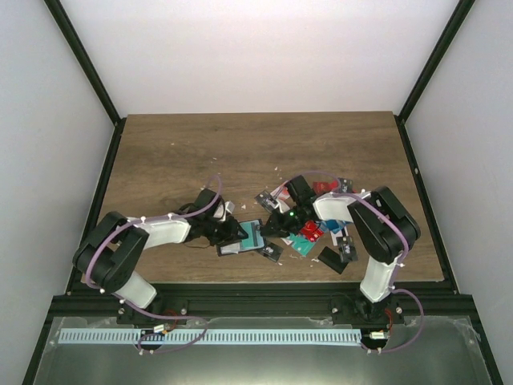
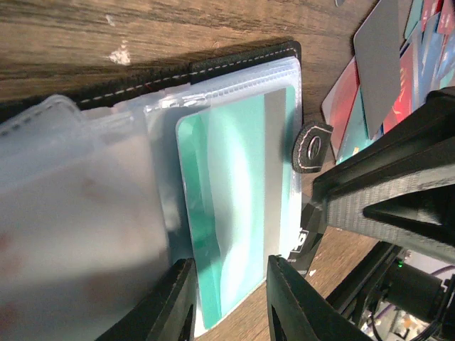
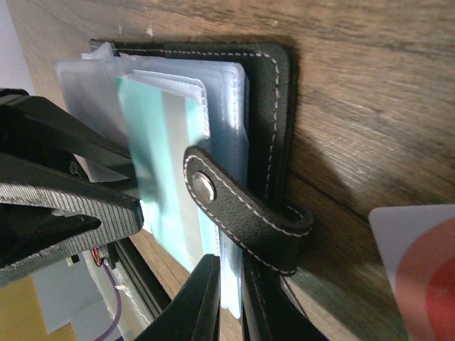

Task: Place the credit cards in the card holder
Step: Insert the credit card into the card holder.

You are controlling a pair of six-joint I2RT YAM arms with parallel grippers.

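Right gripper (image 3: pixel 231 288) is slightly open at the card holder (image 3: pixel 281 92) edge; left gripper (image 2: pixel 231 284), narrowly parted, hovers over the teal card (image 2: pixel 227 177) inside.

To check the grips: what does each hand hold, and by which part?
Right hand holds nothing, slightly open at the card holder's sleeve edge, by the snap tab; left hand holds nothing.

Card holder (image 3: pixel 276 114) on table (image 1: pixel 200 152), one card (image 2: pixel 234 213) inside, loose cards (image 1: pixel 317 233) to its right
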